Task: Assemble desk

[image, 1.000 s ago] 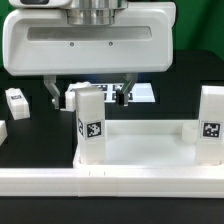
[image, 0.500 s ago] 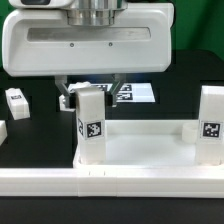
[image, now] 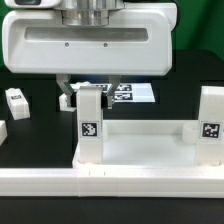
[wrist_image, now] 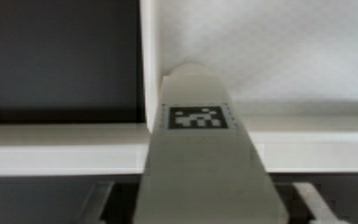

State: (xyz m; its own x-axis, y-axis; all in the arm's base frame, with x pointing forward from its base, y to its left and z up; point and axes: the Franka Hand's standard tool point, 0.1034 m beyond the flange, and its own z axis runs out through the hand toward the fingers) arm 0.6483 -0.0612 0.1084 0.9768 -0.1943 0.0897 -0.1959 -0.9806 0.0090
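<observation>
The desk's white tray-like tabletop (image: 140, 150) lies at the front of the exterior view. One white tagged leg (image: 90, 125) stands upright at its near-left corner, and a second leg (image: 210, 122) stands at the right corner. My gripper (image: 86, 100) hangs over the left leg with a finger on each side of its top. In the wrist view the leg (wrist_image: 197, 117) rises between the fingers (wrist_image: 108, 200), and the jaws are closed on it. The tabletop (wrist_image: 265, 60) lies beyond it.
A small white block with dark marks (image: 15, 100) sits on the black table at the exterior view's left. The marker board (image: 137, 93) lies behind the gripper. Another white part (image: 3, 130) shows at the left edge. A white rail (image: 110, 185) runs along the front.
The two fingers have drawn inward toward the left leg from a wide spread. The leg has turned in its corner, and the tabletop has hardly moved.
</observation>
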